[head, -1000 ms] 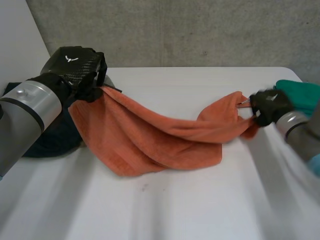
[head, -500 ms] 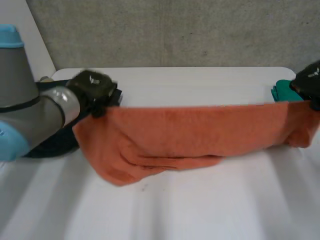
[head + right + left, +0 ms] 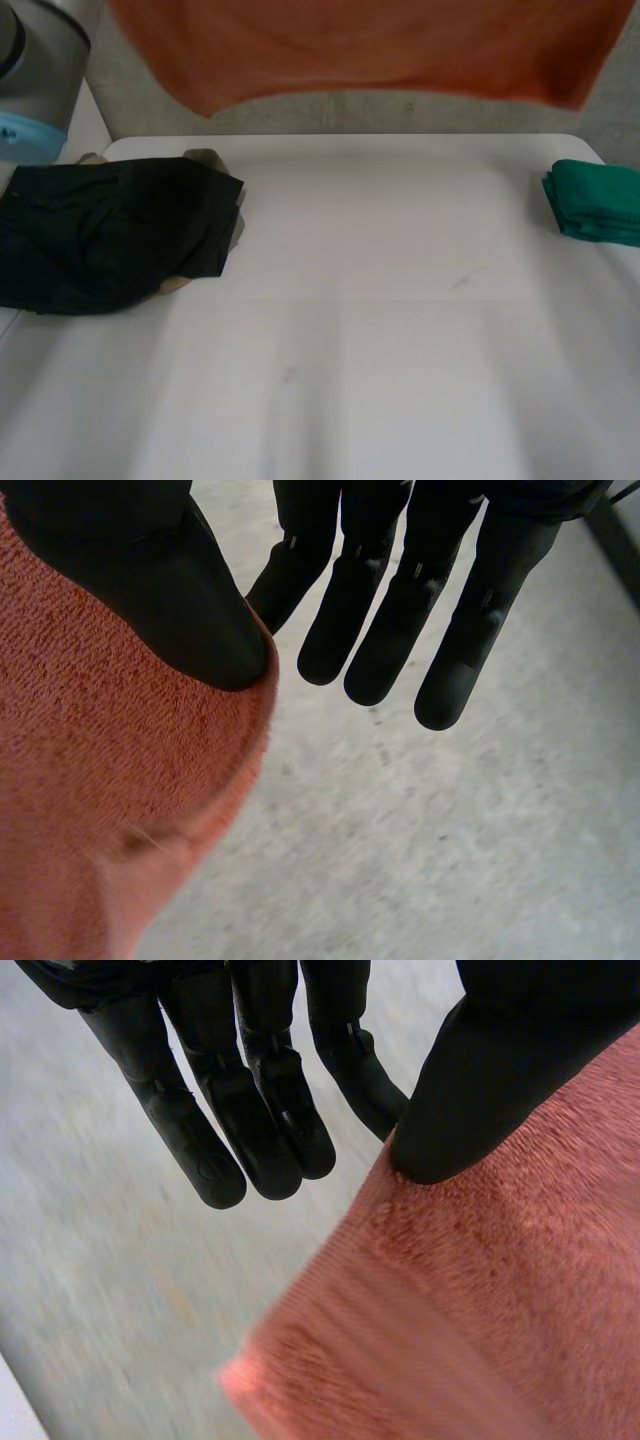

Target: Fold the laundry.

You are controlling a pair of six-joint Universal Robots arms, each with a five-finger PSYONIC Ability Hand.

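Note:
An orange towel hangs spread wide, high above the white table, its lower edge well off the surface. In the left wrist view my left hand pinches one top corner of the towel between thumb and a finger, the other fingers straight beside it. In the right wrist view my right hand pinches the opposite corner of the towel the same way, with the remaining fingers straight.
A crumpled dark garment lies at the table's left, with a bit of olive cloth under its far edge. A folded green cloth sits at the right edge. My left arm rises at the far left.
The towel went from lying bunched on the table to being pulled taut between both hands, then lifted high. Both hands rose up and apart, out past the head view's top.

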